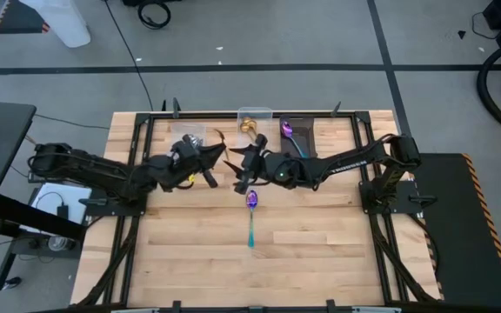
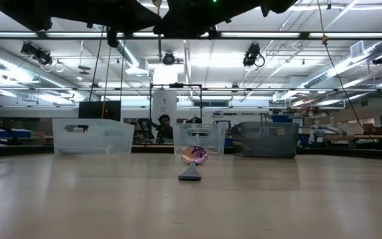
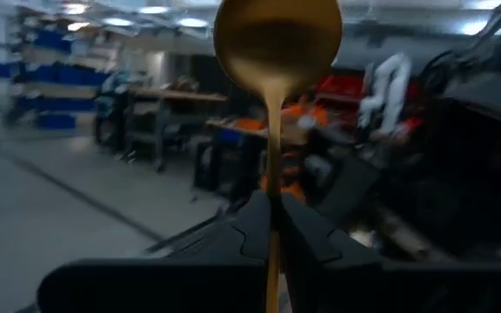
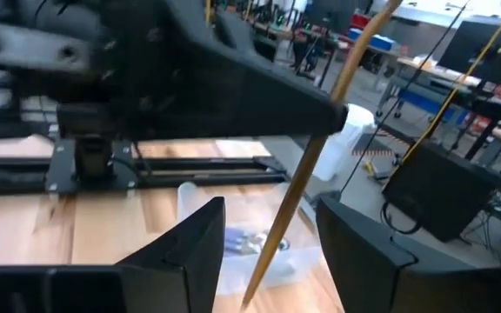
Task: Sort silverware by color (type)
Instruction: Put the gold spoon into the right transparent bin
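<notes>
Clamped in the shut left gripper (image 3: pixel 272 228), a gold spoon (image 3: pixel 275 52) was held bowl-forward above the table's far middle. Its handle (image 4: pixel 307 183) was seen passing between the right gripper's (image 4: pixel 268 252) partly open fingers only in the right wrist view. An iridescent spoon (image 1: pixel 251 209) was left lying below, lengthwise.

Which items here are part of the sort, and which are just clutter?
Job:
- gold spoon clamped in left gripper
- right gripper, open around its handle
- iridescent spoon on table
- three bins: left clear bin, middle clear bin, dark bin

Lying about:
- white jug on floor
- floor cables
</notes>
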